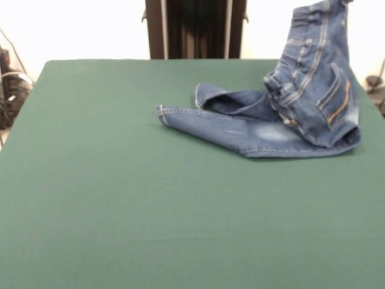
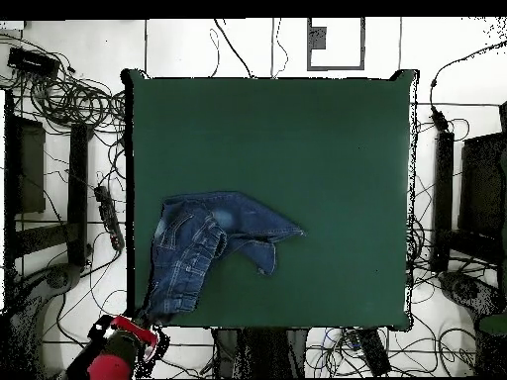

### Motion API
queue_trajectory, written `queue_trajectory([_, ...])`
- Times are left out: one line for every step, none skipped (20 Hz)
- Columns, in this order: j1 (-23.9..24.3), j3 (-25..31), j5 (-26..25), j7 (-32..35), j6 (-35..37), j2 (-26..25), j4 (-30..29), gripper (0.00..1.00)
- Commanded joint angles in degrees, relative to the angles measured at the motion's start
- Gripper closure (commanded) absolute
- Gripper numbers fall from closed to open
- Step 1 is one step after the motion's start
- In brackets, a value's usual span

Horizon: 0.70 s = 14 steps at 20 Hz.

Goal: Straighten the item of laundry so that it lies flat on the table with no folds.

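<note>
Overhead view: pincer [image 2: 129,336] state unclear, jeans [image 2: 203,247] waist lifted off table [image 2: 327,148]; no legible labels.

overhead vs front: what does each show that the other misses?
Overhead only: the red and black robot arm off the table's corner, with the waist end of the jeans drawn toward it, and cables on the floor. Front only: that waist end rising off the cloth. Both: crumpled blue denim jeans on the dark green felt-covered table.
</note>
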State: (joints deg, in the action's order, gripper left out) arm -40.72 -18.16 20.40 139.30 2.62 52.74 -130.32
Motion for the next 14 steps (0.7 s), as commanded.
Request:
queue_trajectory([-0.6, 5.2, 3.9, 15.7, -2.0, -2.7, -6.5, 0.0])
queue_trajectory([-0.5, 5.3, 4.1, 15.6, -1.6, -2.5, -6.5, 0.0])
queue_trajectory([-0.4, 5.5, 4.3, 15.6, -1.3, -2.4, -6.6, 0.0])
queue_trajectory([-0.7, 5.2, 4.7, 15.6, -0.6, -2.3, -6.5, 0.0])
queue_trajectory([-1.3, 4.6, 5.0, 15.6, -0.1, -2.5, -6.1, 0.0])
queue_trajectory([-1.3, 4.7, 5.2, 15.5, -0.1, -2.4, -6.1, 0.0])
queue_trajectory([-1.4, 4.7, 5.4, 15.6, 0.0, -2.5, -5.9, 0.0])
queue_trajectory([-1.5, 4.6, 5.6, 15.5, 0.1, -2.6, -5.7, 0.0])
queue_trajectory([-2.3, 3.7, 5.8, 15.4, 0.0, -3.1, -5.0, 0.0])
queue_trajectory([-3.8, 2.0, 6.4, 15.4, 0.3, -4.0, -3.9, 0.0])
queue_trajectory([-3.4, 2.1, 6.8, 15.5, -0.2, -4.3, -3.5, 0.0])
queue_trajectory([-3.4, 1.2, 6.8, 14.7, 1.2, -4.6, -2.5, 0.0])
queue_trajectory([-4.4, -1.4, 6.4, 13.3, 3.7, -5.3, -0.4, 0.0])
queue_trajectory([-4.9, -4.3, 5.6, 11.3, 6.5, -6.1, 2.4, 0.0])
